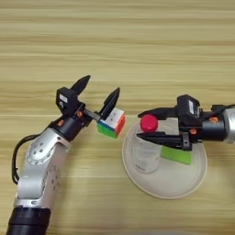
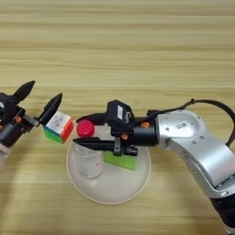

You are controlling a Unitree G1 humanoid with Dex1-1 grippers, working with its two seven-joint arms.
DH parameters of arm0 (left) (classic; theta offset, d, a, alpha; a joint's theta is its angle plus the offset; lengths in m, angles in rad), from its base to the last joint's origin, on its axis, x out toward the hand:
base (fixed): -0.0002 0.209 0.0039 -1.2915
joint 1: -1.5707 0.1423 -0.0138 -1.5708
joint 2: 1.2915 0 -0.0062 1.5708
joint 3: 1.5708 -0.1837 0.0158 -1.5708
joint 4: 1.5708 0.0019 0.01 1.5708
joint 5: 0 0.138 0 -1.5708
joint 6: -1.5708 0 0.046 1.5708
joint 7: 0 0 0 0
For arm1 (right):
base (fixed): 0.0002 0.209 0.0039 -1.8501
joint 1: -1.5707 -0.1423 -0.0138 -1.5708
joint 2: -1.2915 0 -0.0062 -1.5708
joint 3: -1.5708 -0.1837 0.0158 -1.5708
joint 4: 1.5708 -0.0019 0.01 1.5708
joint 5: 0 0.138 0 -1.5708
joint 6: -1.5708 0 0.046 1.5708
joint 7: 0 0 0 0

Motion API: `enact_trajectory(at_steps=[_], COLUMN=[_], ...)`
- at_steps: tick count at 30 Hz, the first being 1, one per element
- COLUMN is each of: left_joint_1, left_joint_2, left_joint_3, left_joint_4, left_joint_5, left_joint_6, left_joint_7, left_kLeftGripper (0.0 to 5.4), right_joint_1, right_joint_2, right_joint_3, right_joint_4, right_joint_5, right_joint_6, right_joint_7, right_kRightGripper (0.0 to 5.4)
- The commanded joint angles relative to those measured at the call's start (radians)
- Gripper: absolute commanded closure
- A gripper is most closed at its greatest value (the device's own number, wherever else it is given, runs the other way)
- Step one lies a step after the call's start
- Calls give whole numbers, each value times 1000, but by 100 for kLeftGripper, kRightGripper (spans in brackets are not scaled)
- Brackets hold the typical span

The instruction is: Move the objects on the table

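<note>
A clear plastic bottle with a red cap stands upright in the cream plate. My right gripper reaches in from the right; its two black fingers straddle the cap, closed on it from both sides. A flat bright-green block lies in the plate under the right wrist. My left gripper is open at centre left. Its right finger ends just above a small multicoloured cube on the table, left of the plate.
The cube sits close to the plate's left rim. Bare wood stretches across the whole far half of the table and along the front left. A black cable loops beside my left forearm.
</note>
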Motion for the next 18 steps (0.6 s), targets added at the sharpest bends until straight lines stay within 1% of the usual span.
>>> enact_trajectory(at_steps=[1, 9, 14, 18], left_joint_1=[6, 10, 12, 21], left_joint_2=[-1, 4, 5, 5], left_joint_3=[2, 6, 1, -9], left_joint_4=[3, -16, -19, -22], left_joint_5=[-1, -14, -13, -7], left_joint_6=[8, 15, 16, 13], left_joint_7=[-1, -8, -17, -23], left_kLeftGripper=[0, 0, 0, 0], right_joint_1=[-20, -41, -73, -119], right_joint_2=[1, -8, -12, -10], right_joint_3=[-11, -46, -89, -130], right_joint_4=[5, 8, 26, 51], right_joint_5=[-6, 22, 51, 73], right_joint_6=[0, 17, 42, 73], right_joint_7=[-6, 1, 8, -2], right_kRightGripper=[351, 352, 352, 353])
